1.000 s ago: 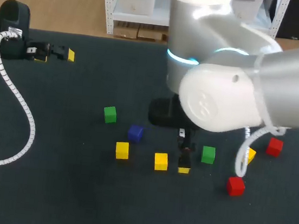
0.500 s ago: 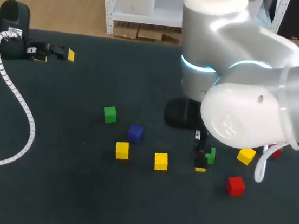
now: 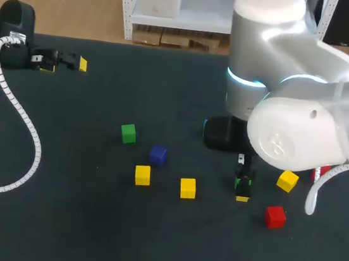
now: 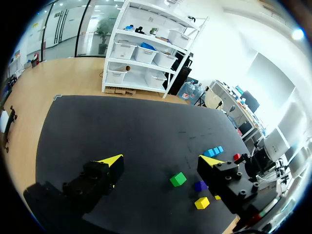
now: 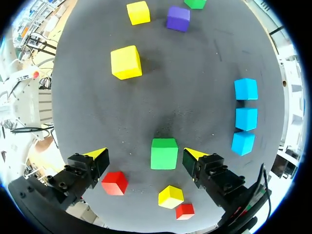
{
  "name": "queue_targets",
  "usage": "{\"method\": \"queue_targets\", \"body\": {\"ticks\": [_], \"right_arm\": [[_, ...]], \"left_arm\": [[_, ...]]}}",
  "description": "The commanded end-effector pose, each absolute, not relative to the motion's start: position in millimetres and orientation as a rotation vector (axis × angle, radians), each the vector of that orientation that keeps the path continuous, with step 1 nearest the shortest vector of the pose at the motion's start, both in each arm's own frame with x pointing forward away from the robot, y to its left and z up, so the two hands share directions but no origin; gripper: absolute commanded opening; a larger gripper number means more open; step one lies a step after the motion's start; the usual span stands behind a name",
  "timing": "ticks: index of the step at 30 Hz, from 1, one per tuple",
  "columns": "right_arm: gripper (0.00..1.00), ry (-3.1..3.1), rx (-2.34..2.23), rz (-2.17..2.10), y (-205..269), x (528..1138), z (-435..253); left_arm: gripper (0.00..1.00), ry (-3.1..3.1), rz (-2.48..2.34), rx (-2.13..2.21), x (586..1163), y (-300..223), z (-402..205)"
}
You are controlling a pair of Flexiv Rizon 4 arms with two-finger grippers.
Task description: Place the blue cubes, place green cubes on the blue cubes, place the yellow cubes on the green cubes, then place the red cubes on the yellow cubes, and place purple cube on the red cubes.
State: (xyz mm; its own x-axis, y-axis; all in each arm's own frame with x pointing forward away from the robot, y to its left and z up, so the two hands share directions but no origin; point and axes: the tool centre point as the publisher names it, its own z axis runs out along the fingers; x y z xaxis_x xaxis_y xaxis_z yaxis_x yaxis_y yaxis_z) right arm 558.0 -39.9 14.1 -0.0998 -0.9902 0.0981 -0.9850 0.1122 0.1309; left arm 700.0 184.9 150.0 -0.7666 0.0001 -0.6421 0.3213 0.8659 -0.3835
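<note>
My right gripper (image 3: 242, 191) hangs open over a green cube (image 5: 164, 153), which lies between and just ahead of its fingertips, untouched. Three blue cubes (image 5: 245, 116) sit in a row beyond it, off to one side. A red cube (image 5: 115, 183), a yellow cube (image 5: 171, 196) and a second red cube (image 5: 185, 211) lie to the right of the gripper. Farther ahead are two yellow cubes (image 5: 126, 62), a purple cube (image 5: 178, 18) and another green cube (image 3: 128, 133). My left gripper (image 3: 66, 65) is open and empty at the table's far left.
A white coiled cable (image 3: 26, 131) trails from my left arm across the table's left side. My right arm's bulk (image 3: 289, 129) covers the table's right middle and hides the blue cubes in the head view.
My right arm has swung to the right, carrying its open gripper from beside the middle yellow cube to over the green cube. The left arm has not moved.
</note>
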Motion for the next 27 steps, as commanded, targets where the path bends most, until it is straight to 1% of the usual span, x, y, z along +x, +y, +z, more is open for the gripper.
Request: {"method": "queue_targets", "body": {"ticks": [1,2,4,6,10,11,14,16,17,18,27], "right_arm": [[0.89,-2.211,1.987,-0.044,-39,562,10],[0.81,-2.211,1.986,-0.044,-40,563,9],[0.49,-2.211,1.984,-0.042,-41,564,7],[0.44,-2.210,1.980,-0.041,-42,566,5],[0.40,-2.204,1.972,-0.043,-43,568,1],[0.35,-2.204,1.971,-0.044,-43,568,0],[0.24,-2.200,1.967,-0.048,-44,569,-2],[0.13,-2.198,1.967,-0.050,-43,569,-3],[0.05,-2.197,1.967,-0.050,-43,569,-3],[0.00,-2.196,1.967,-0.051,-43,569,-3],[0.00,-2.164,2.029,-0.036,-35,569,23]], "left_arm": [[1.00,2.374,-0.636,0.231,700,185,150],[1.00,2.374,-0.636,0.231,700,185,150],[1.00,2.374,-0.636,0.231,700,185,150],[1.00,2.374,-0.636,0.231,700,185,150],[1.00,2.374,-0.636,0.231,700,185,150],[1.00,2.374,-0.636,0.231,700,185,150],[1.00,2.374,-0.636,0.231,700,185,150],[1.00,2.374,-0.636,0.231,700,185,150],[1.00,2.374,-0.636,0.231,700,185,150],[1.00,2.374,-0.636,0.231,700,185,150],[1.00,2.374,-0.636,0.231,700,185,150]]}}
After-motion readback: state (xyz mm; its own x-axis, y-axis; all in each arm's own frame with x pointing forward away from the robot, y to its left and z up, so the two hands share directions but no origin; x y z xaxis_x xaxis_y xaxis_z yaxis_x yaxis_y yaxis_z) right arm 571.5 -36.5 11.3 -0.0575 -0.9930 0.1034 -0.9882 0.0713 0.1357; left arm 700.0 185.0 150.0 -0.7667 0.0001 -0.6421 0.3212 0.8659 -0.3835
